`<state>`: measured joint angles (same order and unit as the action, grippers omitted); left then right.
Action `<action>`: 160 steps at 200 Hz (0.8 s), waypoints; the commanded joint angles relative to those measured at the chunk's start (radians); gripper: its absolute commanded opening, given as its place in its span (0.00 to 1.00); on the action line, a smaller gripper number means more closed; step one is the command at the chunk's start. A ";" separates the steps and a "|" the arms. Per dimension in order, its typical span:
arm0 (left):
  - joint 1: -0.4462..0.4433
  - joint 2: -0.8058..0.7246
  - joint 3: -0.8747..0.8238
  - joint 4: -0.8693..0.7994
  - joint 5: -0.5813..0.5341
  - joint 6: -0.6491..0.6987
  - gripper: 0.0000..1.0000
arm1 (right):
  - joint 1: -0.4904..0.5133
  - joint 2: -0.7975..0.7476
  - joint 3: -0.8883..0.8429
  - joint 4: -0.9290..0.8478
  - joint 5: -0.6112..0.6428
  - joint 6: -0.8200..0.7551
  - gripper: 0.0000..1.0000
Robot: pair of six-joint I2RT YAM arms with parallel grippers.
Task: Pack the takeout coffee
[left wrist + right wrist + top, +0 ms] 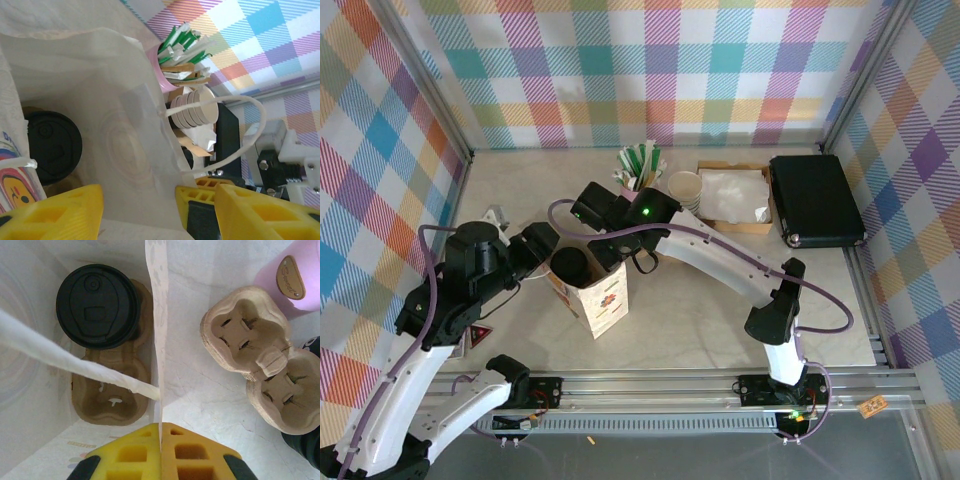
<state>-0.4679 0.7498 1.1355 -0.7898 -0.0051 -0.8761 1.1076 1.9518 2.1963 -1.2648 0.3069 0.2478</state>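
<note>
takeout coffee inside bag, right tool clamped on bag wall beside it, left tool spread apart

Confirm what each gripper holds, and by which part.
Right gripper is shut on the paper bag, pinching its wall at the top edge. Left gripper straddles a bag wall, jaws apart, holding nothing.

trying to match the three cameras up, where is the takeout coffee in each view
top external: the takeout coffee is a black disc left of centre, inside the open paper bag.
left wrist: at the left edge, mid-height, down inside the bag.
right wrist: upper left, seated in a pulp carrier at the bag's bottom.
shared landmark: the paper bag's white wall beside the cup.
</note>
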 commanded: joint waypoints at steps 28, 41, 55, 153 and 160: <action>0.005 -0.024 -0.043 0.053 0.081 0.106 0.56 | 0.008 0.006 0.003 -0.039 -0.004 -0.023 0.06; 0.005 -0.027 -0.042 0.037 0.077 0.119 0.55 | 0.007 0.002 -0.007 -0.032 0.000 -0.027 0.06; 0.006 -0.034 -0.046 0.027 0.072 0.142 0.55 | 0.008 -0.002 -0.014 -0.026 0.000 -0.031 0.06; 0.005 -0.065 -0.031 0.118 0.083 0.273 0.58 | 0.008 -0.007 0.008 -0.031 0.013 -0.020 0.21; 0.005 -0.070 -0.030 0.126 0.081 0.276 0.58 | 0.008 -0.005 0.014 -0.037 0.015 -0.016 0.25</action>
<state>-0.4679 0.6971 1.0889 -0.7307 0.0612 -0.6472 1.1076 1.9518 2.1937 -1.2678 0.3077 0.2241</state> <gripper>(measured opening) 0.575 0.197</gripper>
